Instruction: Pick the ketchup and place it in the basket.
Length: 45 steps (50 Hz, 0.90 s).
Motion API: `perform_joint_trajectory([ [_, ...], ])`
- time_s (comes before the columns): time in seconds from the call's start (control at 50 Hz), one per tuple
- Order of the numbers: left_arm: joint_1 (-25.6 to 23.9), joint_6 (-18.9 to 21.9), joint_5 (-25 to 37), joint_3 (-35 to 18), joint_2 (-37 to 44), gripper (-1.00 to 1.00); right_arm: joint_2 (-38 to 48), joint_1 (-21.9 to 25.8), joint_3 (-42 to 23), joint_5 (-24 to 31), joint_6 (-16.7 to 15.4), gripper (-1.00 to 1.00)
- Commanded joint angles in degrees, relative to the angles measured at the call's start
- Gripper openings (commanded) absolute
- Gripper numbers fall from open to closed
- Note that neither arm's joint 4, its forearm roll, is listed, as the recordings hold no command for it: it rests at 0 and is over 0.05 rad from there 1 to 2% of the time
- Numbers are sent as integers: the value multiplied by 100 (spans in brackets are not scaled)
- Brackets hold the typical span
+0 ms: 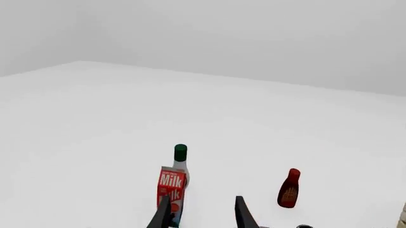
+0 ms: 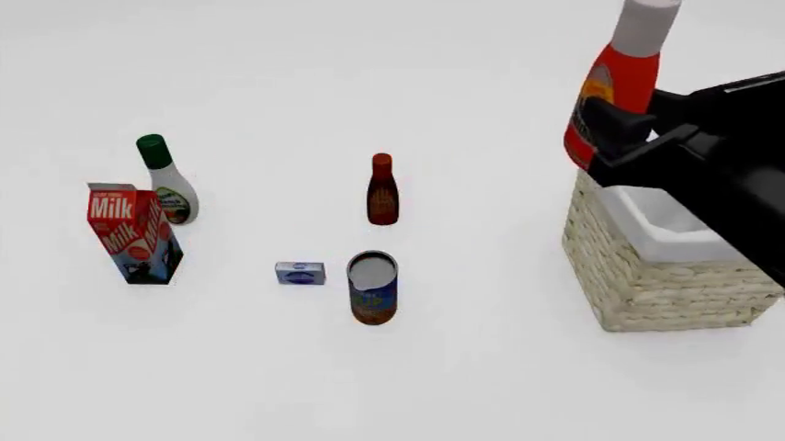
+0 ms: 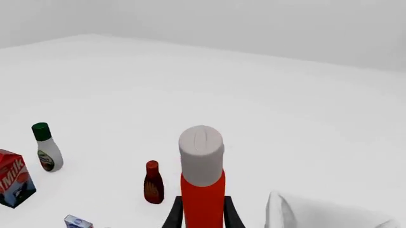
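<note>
The ketchup (image 2: 604, 87), an orange-red bottle with a white-grey cap, hangs in the air, tilted slightly. It is over the far left edge of the basket (image 2: 650, 276). My right gripper (image 2: 620, 129) is shut on the bottle's body. In the right wrist view the ketchup (image 3: 201, 190) stands between the two dark fingers of the right gripper (image 3: 203, 216), with the basket's white cloth lining (image 3: 304, 211) beside it. The left gripper (image 1: 203, 214) shows only in its own wrist view, open with nothing between its fingers.
On the table's left stand a milk carton (image 2: 129, 234) and a white bottle with a green cap (image 2: 165, 184). Near the middle are a darker red bottle (image 2: 382, 190), a tin can (image 2: 371, 287) and a small blue box (image 2: 301, 273).
</note>
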Motion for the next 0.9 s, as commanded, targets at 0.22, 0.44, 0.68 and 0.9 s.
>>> perform_joint_trajectory([
  [0.22, -33, -15, -124, 137, 79, 100, -18, -1019, 321, -409, 285, -100],
  [0.44, -78, -8, -177, 102, 176, 100, 100, -1264, 469, -593, 322, -100],
  [0.68, -93, 4, -211, 152, 196, 100, 226, -1594, 553, -785, 371, -100],
  [0.9, -137, 26, -290, 155, 295, 100, 374, -1840, 613, -972, 442, -100],
])
